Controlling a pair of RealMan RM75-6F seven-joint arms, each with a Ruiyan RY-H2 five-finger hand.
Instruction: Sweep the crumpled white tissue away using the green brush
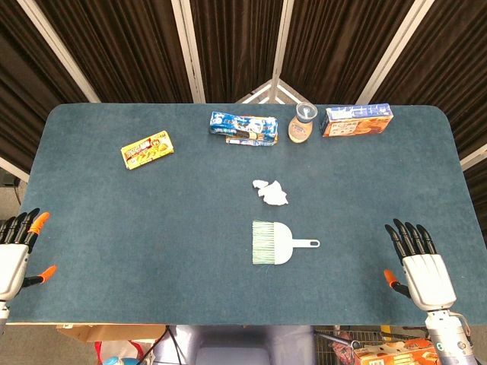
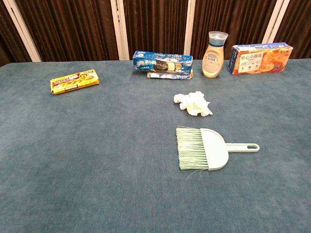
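Observation:
The green brush lies flat near the table's middle, bristles pointing left and its pale handle to the right. Just beyond it sits the crumpled white tissue, a short gap away from the brush. My left hand rests at the table's near left edge, fingers spread, holding nothing. My right hand lies at the near right edge, also spread and empty, well to the right of the brush handle. Neither hand appears in the chest view.
Along the far side stand a yellow snack box, a blue cookie pack, a small bottle and an orange-blue carton. The blue table reaches beneath my hands.

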